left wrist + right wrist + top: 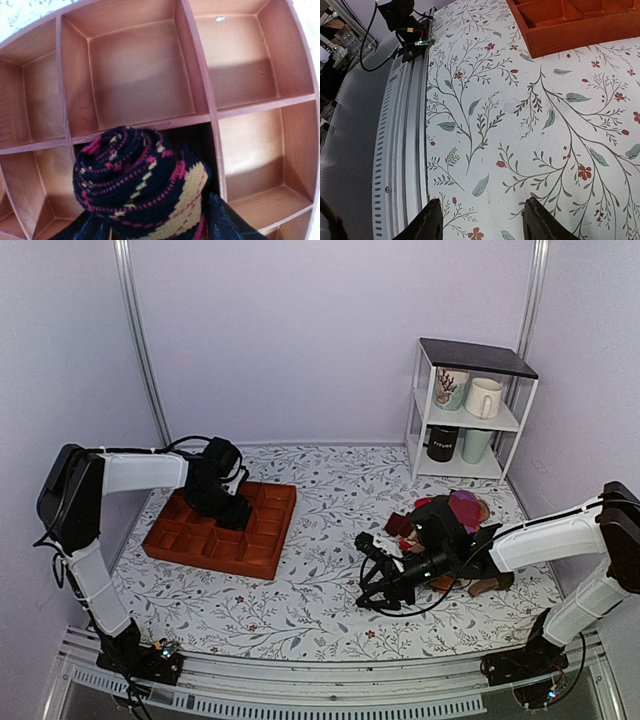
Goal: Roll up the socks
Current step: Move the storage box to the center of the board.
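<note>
The wooden compartment tray (198, 65) lies under the left gripper (157, 220). The rolled argyle socks (140, 185) sit between its jaws; whether pinched, I cannot tell. Likely soft, light, springy: grasp across the roll's middle. The right gripper (482, 220) is spread, empty.

- Desk (320, 605): covered by a white cloth printed with leafy sprigs and small red flowers.
- Left half: red-brown compartment tray (255, 562), lying flat.
- Far right corner: white shelf unit (478, 357), upright.
- Right side: heap of loose socks (465, 508), partly hidden.
</note>
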{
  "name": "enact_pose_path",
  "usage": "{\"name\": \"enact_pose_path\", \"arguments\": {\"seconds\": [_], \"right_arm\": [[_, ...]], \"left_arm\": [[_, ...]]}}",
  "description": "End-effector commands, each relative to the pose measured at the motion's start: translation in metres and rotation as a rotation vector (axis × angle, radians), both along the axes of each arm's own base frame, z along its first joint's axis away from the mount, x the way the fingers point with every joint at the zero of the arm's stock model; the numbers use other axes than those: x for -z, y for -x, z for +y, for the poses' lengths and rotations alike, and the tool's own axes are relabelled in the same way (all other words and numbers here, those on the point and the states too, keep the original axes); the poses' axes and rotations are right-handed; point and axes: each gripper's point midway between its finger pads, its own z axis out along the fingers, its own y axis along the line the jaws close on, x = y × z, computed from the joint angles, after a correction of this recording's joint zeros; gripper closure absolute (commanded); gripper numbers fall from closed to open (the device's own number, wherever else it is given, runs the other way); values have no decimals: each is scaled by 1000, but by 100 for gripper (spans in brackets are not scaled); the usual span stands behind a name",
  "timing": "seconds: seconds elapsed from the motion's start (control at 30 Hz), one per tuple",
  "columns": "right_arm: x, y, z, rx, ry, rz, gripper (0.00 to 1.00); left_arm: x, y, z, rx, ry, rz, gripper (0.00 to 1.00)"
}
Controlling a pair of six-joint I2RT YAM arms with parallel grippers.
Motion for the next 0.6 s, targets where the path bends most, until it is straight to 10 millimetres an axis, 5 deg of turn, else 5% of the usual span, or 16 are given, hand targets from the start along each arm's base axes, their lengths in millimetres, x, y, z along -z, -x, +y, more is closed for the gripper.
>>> {"name": "enact_pose_path", "arguments": {"seconds": [0.0,0.57], "right_arm": [[-8,-4,1,1,-9,-12,44],[-5,-3,2,-8,-2,-4,44]], "left_arm": [[-27,-8,-10,25,15,-69,34],[-45,-22,-14,23,4,-152,24]]}}
